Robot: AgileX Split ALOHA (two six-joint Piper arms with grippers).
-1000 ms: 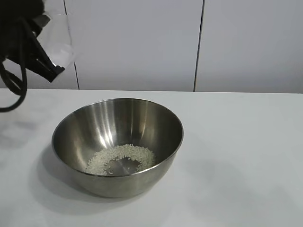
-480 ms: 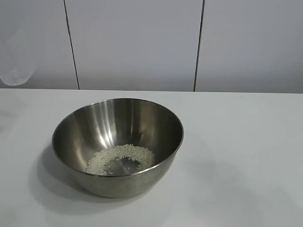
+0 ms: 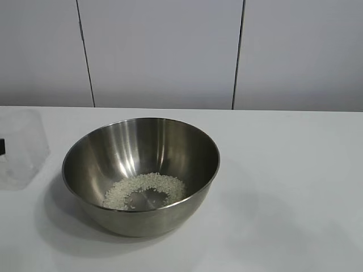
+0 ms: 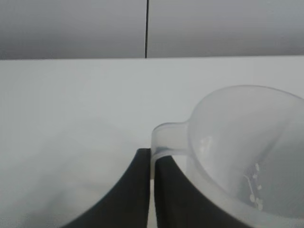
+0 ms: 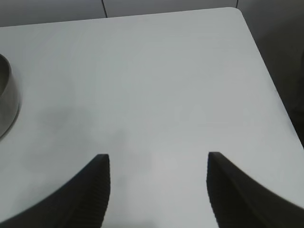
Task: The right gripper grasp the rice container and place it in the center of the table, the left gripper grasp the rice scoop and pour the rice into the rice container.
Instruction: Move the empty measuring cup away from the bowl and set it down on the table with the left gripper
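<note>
The rice container (image 3: 142,170), a big shiny steel bowl, stands on the white table (image 3: 283,170) with a ring of rice (image 3: 146,189) in its bottom. The rice scoop (image 3: 21,148), a clear plastic cup, is low at the far left, beside the bowl and apart from it. In the left wrist view my left gripper (image 4: 152,159) is shut on the handle tab of the scoop (image 4: 247,142), and a few grains (image 4: 256,190) cling inside it. My right gripper (image 5: 158,159) stands open over bare tabletop with nothing between its fingers. The bowl's rim (image 5: 7,104) shows off to one side of it.
A pale panelled wall (image 3: 164,54) rises behind the table's far edge. The right wrist view shows the table's rounded corner (image 5: 235,10) and its side edge with dark floor beyond.
The left gripper and scoop were high at the upper left a second ago. They swung outward and came down beside the bowl. Bowl, rice and right gripper have not moved.
</note>
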